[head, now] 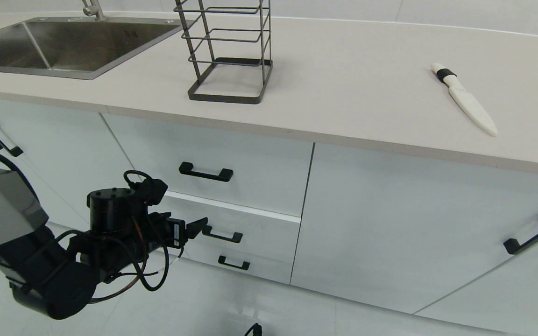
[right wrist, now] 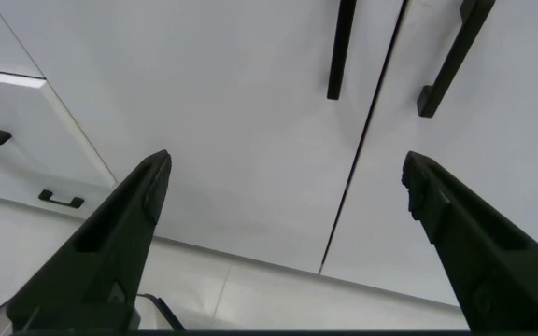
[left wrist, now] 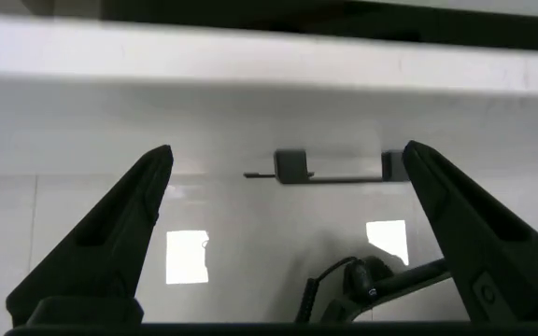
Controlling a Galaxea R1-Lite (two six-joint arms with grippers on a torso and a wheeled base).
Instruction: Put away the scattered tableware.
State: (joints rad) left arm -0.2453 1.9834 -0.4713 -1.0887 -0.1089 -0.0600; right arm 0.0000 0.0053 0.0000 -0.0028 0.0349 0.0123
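A white knife (head: pixel 464 99) with a black band on its handle lies on the counter at the right. A dark wire rack (head: pixel 230 51) stands upright on the counter near the middle. My left gripper (head: pixel 199 227) hangs low in front of the drawers, open and holding nothing, its tips just short of a black drawer handle (head: pixel 222 235). That handle (left wrist: pixel 339 169) sits between the open fingers (left wrist: pixel 120 233) in the left wrist view. My right gripper (right wrist: pixel 288 177) is open and holds nothing, facing white cabinet doors with black handles (right wrist: pixel 342 49).
A steel sink (head: pixel 59 44) is set into the counter at the far left. White drawers and cabinet doors (head: pixel 390 224) with black handles run below the counter edge (head: pixel 297 135). A glossy white floor (head: pixel 213 303) lies below.
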